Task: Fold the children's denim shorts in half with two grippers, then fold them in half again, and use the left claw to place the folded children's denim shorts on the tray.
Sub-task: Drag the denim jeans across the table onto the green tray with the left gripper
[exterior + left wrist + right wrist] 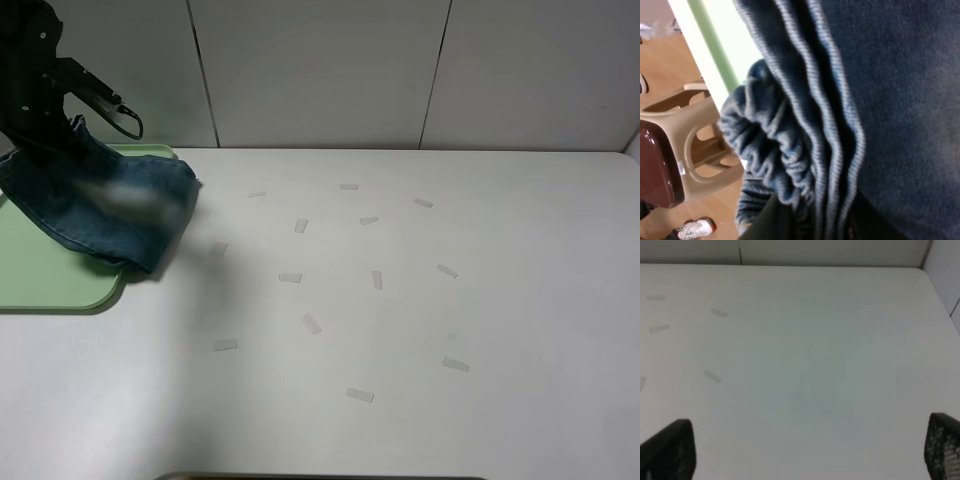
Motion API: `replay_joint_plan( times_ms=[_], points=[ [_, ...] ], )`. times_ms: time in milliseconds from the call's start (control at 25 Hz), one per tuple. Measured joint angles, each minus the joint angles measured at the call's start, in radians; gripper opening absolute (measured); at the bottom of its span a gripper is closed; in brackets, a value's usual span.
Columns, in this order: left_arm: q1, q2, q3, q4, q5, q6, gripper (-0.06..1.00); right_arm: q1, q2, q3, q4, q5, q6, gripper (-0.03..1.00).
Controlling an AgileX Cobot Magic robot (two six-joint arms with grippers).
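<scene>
Gripping the folded shorts [100,205], the left gripper [45,135] holds them bunched at the far left, hanging over the green tray [60,285] with one corner past its edge above the worktop [400,330]. Up close, the gathered waistband [765,150] and denim seams fill the wrist view. The right gripper [805,450] hovers with jaws wide apart and nothing between them, over bare worktop dotted with tape strips [312,323]. No writing or label is readable anywhere.
</scene>
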Motion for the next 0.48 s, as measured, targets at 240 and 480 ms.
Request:
replay_joint_plan(
  times_ms=[240,480],
  points=[
    [0.050,0.000,0.003,0.001,-0.040,0.000,0.14,0.000,0.000,0.000,0.000,0.000,0.000,0.69],
    [0.087,0.000,0.003,0.002,-0.073,0.033,0.14,0.000,0.000,0.000,0.000,0.000,0.000,0.69]
  ],
)
